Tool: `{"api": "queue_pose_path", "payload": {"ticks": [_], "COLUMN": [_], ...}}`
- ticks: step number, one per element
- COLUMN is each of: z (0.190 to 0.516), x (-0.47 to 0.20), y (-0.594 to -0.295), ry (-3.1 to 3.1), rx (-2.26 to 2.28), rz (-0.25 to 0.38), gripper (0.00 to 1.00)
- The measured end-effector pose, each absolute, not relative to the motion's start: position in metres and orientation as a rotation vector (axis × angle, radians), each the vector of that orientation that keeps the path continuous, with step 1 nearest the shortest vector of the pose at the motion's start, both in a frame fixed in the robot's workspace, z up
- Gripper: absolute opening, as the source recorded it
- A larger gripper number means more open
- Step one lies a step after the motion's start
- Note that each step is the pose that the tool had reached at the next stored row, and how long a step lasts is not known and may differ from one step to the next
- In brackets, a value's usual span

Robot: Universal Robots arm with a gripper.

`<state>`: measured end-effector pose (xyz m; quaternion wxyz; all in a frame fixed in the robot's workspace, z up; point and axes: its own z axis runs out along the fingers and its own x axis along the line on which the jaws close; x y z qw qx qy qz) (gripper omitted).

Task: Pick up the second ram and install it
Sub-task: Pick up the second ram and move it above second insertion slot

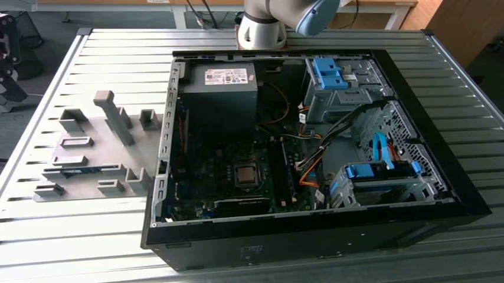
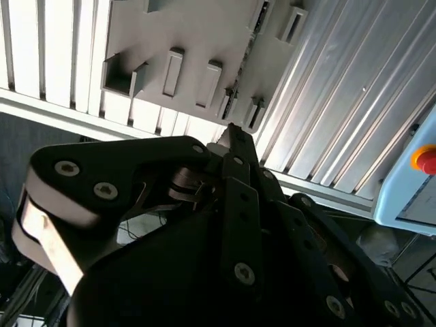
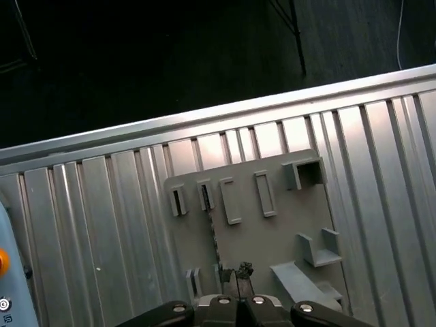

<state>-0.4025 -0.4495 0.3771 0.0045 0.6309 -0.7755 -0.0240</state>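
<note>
Gripper (image 3: 237, 274) hangs high over bench (image 1: 71, 236), fingertips pinched together, empty. Second ram (image 1: 81, 171) lies slotted in grey holder plate (image 1: 98, 144) near bench edge at exterior view's left. Upright holder blocks (image 1: 117, 118) flank it; open computer case (image 1: 315, 242) stands just beside.

Second ram (image 1: 82, 171) in grey holder (image 1: 98, 156), beside open case (image 1: 260, 247).

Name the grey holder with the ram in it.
The long, low holder: the second ram shows as a blue-green strip along it; the other blocks look bare.
</note>
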Motion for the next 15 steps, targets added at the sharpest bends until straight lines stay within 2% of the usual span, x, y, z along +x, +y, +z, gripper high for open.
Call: {"api": "queue_pose_path", "payload": {"ticks": [12, 13, 14, 15], "z": [0.3746, 0.3746, 0.3745, 0.3745], "x": [-0.4025, -0.4025, -0.4025, -0.4025], "y": [-0.4495, -0.4495, -0.4495, -0.4495], "ry": [-2.246, -2.246, -2.246, -2.246], "rx": [2.179, 2.179, 2.180, 2.180], "rz": [-0.071, -0.071, -0.070, -0.070], "gripper": [0.11, 0.11, 0.17, 0.17]}}
